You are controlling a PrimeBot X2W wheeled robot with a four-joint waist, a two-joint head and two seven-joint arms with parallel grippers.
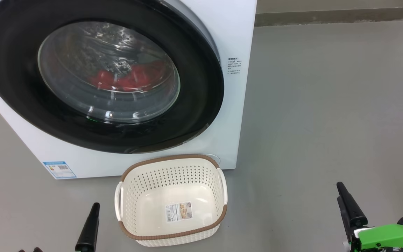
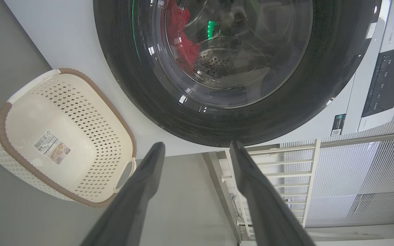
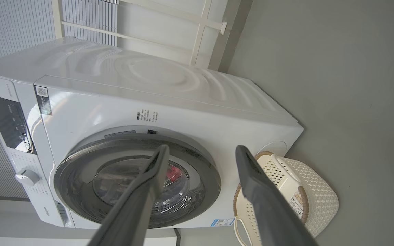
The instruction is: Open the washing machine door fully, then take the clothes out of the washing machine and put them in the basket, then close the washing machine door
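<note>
Washing machine (image 1: 238, 38): white front-loader on grey floor (image 1: 327, 105), front facing near, toward the robot. It fills the far left of the head view. Washing machine door (image 1: 201, 105) is slightly ajar, black rim round, glass bulge pointing near. Clothes (image 1: 128, 78) are red, inside the drum behind the glass, low in the window and a bit right of its centre; blurred by reflections, no single garment can be told apart.

Basket (image 1: 173, 159) stands upright on the floor, opening up, nothing in it but a paper label (image 1: 179, 211) on its bottom. It is just near of the machine's lower right front; I cannot tell if it touches. White handles point left and right, brown rim edges lie far and near. Its long axis is hard to judge, roughly square from above.

Left pincer (image 2: 197, 145): fingers spread wide, holding nothing, pointing far at the lower door rim, low and near-left of the basket, apart from it. Right pincer (image 3: 200, 148): also wide, nothing between the fingers, pointing far, well right of the basket over bare floor, with a green part (image 1: 387, 234) behind it.

Blue sticker (image 1: 59, 169) at the front's lower left. Control panel (image 3: 9, 119) and knob (image 3: 27, 177) at the top of the machine.
</note>
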